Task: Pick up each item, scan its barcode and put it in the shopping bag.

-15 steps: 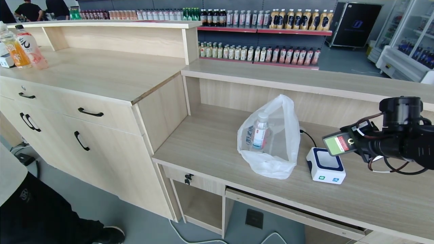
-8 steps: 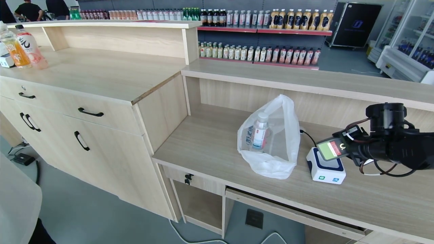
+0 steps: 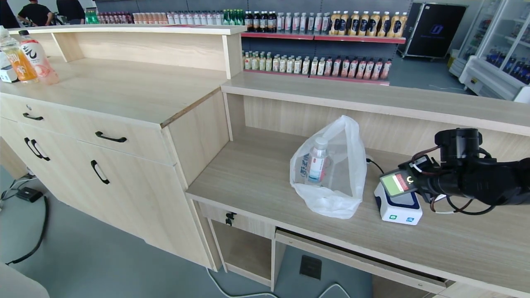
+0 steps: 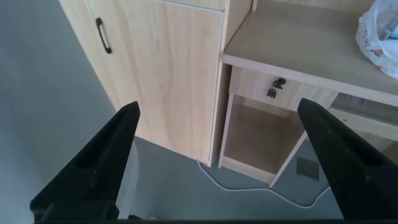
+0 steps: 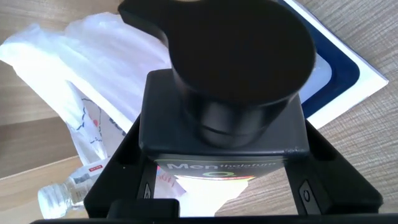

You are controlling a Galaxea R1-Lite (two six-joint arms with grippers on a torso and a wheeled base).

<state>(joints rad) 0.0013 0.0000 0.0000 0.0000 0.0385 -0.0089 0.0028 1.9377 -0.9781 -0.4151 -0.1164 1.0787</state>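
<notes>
My right gripper (image 3: 408, 182) is shut on a small pack with a green and red face (image 3: 398, 183). It holds the pack just above the white scanner with the blue top (image 3: 397, 207), close to its left end. The right wrist view has the pack's label (image 5: 217, 171) between the fingers (image 5: 124, 180), over the scanner (image 5: 348, 74). Left of the scanner stands the white shopping bag (image 3: 343, 174) with a clear water bottle (image 3: 316, 165) upright inside; both also appear from the right wrist, bag (image 5: 81, 74) and bottle (image 5: 62, 193). My left gripper (image 4: 217, 168) is open, high over the floor beside the cabinet.
Two drink bottles (image 3: 29, 54) and a small white box (image 3: 7, 74) stand on the higher counter at the far left. A raised back wall (image 3: 372, 124) runs behind the bag and scanner. A black cable (image 3: 376, 166) leads from the scanner. Bare counter (image 3: 455, 240) lies to the right.
My right gripper has carried the pack left and down, from right of the scanner to just above it. The bag and bottle have not moved.
</notes>
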